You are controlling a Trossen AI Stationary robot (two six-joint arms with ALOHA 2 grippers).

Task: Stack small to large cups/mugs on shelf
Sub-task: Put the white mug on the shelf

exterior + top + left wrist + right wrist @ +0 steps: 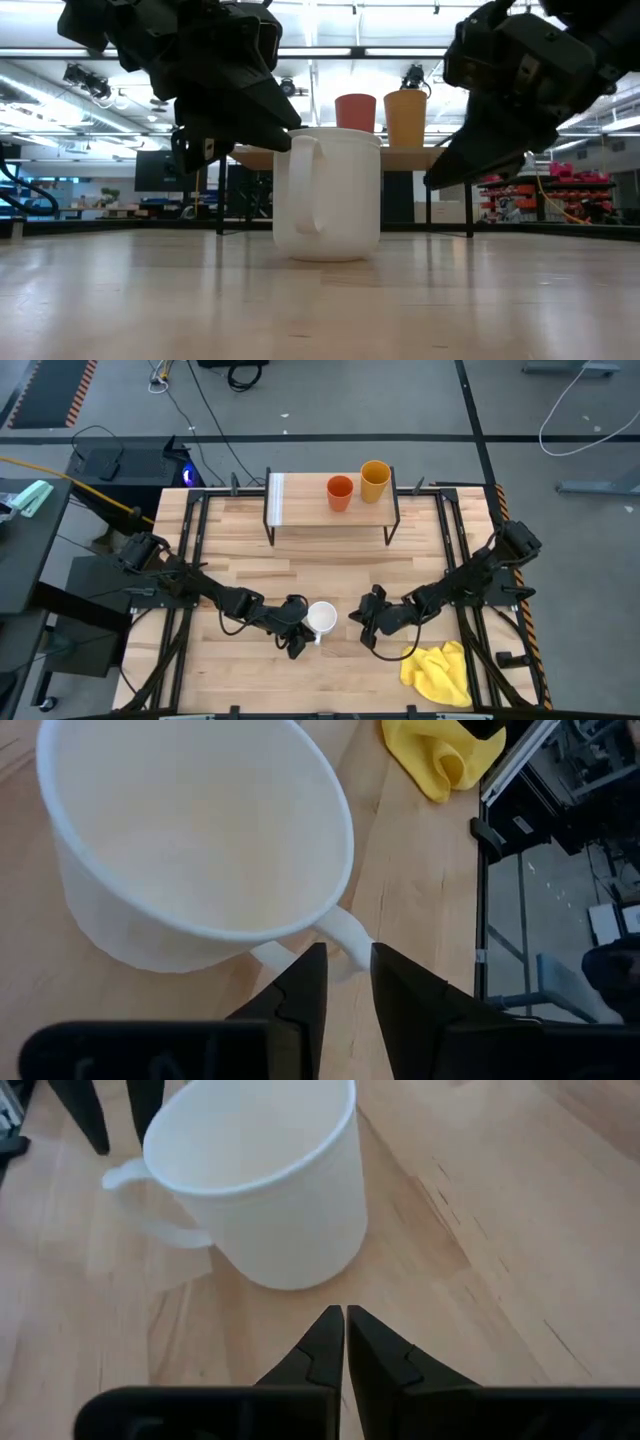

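White ceramic mug (322, 617) sits between both arms: left gripper (345, 982) narrowly straddles its handle, right gripper (344, 1335) pinched closed beside it, crumpled yellow cloth (440, 672) nearby.

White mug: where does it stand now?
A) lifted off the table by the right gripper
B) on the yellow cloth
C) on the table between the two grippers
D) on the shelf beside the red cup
C: the white mug stands on the table between the left gripper and the right gripper; only two cups are on the shelf.
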